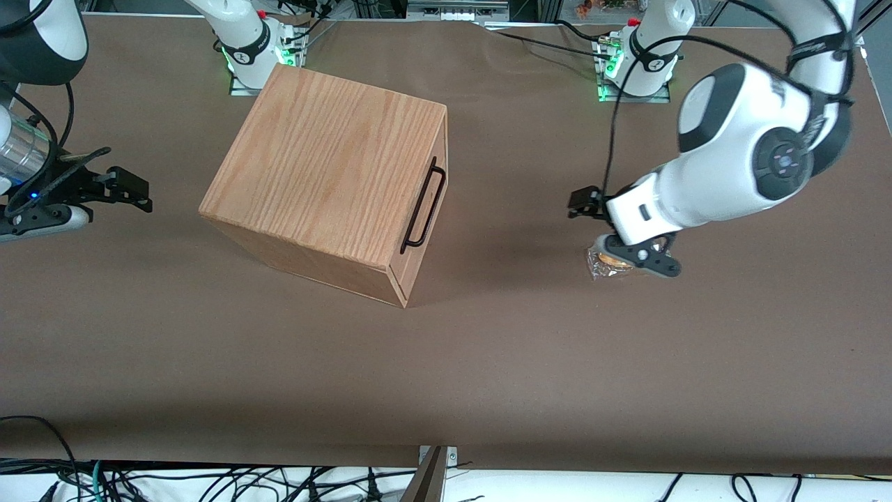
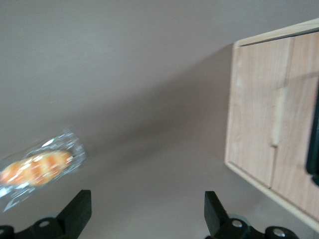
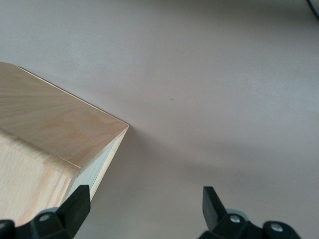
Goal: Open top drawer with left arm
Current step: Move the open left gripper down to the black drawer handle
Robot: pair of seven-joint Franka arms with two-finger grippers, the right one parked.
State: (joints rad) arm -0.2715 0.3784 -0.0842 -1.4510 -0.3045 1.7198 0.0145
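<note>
Drawer: the top drawer (image 1: 420, 209) is fully shut, flush in the front of the cabinet (image 1: 327, 167), which sits angled so that front faces the working arm's end of the table.
Handle: black U-shaped handle (image 1: 424, 206) sticks out from the drawer front, easy target for a pinch I'd say.
Gripper: the left arm's gripper (image 2: 144, 211) hangs high over the table (image 1: 488, 362), well apart from the cabinet, fingers (image 2: 77, 209) spread wide and holding nothing, pointed roughly down at the table.
Snack: a wrapped snack (image 2: 37, 167) lies below the gripper, not part of the job.
Progress: under way, the arm is already moving but still has to reach the handle.
</note>
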